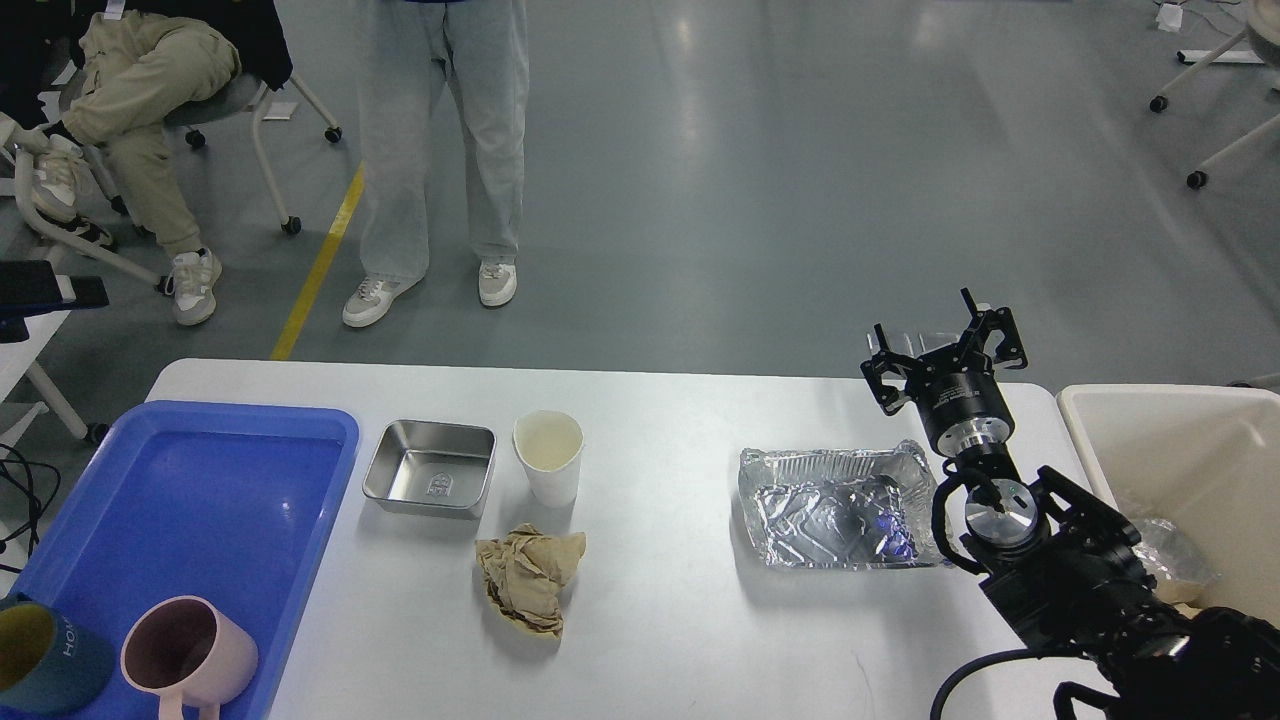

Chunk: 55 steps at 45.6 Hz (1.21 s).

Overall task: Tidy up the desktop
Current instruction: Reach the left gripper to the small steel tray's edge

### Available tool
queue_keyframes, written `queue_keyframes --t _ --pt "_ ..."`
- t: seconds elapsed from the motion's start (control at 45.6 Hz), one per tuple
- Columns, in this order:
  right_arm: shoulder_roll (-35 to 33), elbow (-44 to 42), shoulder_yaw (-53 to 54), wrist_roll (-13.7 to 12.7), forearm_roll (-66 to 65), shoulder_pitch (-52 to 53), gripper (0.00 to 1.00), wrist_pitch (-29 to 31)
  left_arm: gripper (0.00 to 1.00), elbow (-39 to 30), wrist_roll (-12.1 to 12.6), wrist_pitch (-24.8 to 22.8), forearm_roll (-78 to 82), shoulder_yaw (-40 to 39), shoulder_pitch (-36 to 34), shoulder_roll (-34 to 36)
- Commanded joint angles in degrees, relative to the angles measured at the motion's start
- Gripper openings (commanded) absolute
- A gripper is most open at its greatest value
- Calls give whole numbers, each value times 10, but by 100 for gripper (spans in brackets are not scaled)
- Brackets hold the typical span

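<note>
The bench (660, 620), a wide white top, fills the lower half of the frame, and the tidying looks partly done. At the lower left sits a blue tray (215, 490) that already holds a pink mug (185, 655) and a dark teal cup (45, 655), both at its near end. At the right edge stands a cream bin (1100, 420), with some crumpled clear or silvery stuff (1165, 550) lying inside; what it is cannot be told.

Four things are loose on the bench. A small steel dish (430, 467) lies just beside the tray, empty. A paper cup (549, 457) stands upright just right of the dish. A crumpled wad of brown paper (528, 577) lies just in front of the cup. Well apart from these, toward the right, lies a crushed foil tray (835, 507) with a bit of blue inside it.

The right gripper (945, 350) hangs in the upper right part of the bench area, above the far right corner and just beyond the foil tray; its fingers are spread and nothing is between them. The left gripper is partly in view at the left edge of the frame.

By my judgement the mugs are sorted and some rubbish is binned. What is left: the foil tray, the paper wad and probably the paper cup go to the bin, and the steel dish likely to the blue tray. The foil tray is nearest the free gripper, so it seems the next thing to take.
</note>
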Motion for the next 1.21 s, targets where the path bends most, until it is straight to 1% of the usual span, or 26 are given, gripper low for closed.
queue_keyframes --t 0.0,0.176,0.263,0.351,0.417,0.505,0.527,0.615,0.68,0.746,0.768,0.79,1.032,1.185 --pt "2 0 -12 0 0 2 100 -1 94 57 5 6 19 3 3 -53" --pt "2 0 -13 0 0 3 100 -2 94 151 5 10 69 5 4 -154" --pt "2 0 -13 0 0 3 100 -2 94 193 5 23 102 7 5 -211" --pt "2 1 -13 0 0 3 100 -2 94 221 5 38 122 19 7 -264" --pt "2 0 -13 0 0 3 100 -3 93 235 6 49 128 43 7 -296" --pt "2 0 -13 0 0 2 100 -3 91 246 8 79 133 87 7 -334" --pt "2 0 -13 0 0 2 100 -3 91 253 15 101 136 117 7 -356" --pt "2 0 -13 0 0 1 100 -3 89 272 35 135 136 162 6 -389" --pt "2 0 -13 0 0 1 100 -3 88 293 39 151 136 185 6 -416" --pt "2 0 -13 0 0 1 100 -3 87 310 39 156 136 198 7 -435" --pt "2 0 -14 0 0 1 100 -3 86 345 38 165 136 214 6 -471" --pt "2 0 -14 0 0 1 100 -3 86 354 39 167 136 217 6 -481" --pt "0 0 -14 0 0 1 100 -3 84 416 38 178 136 222 7 -556" --pt "-2 0 -13 0 0 0 100 -2 81 442 39 178 136 222 17 -583"
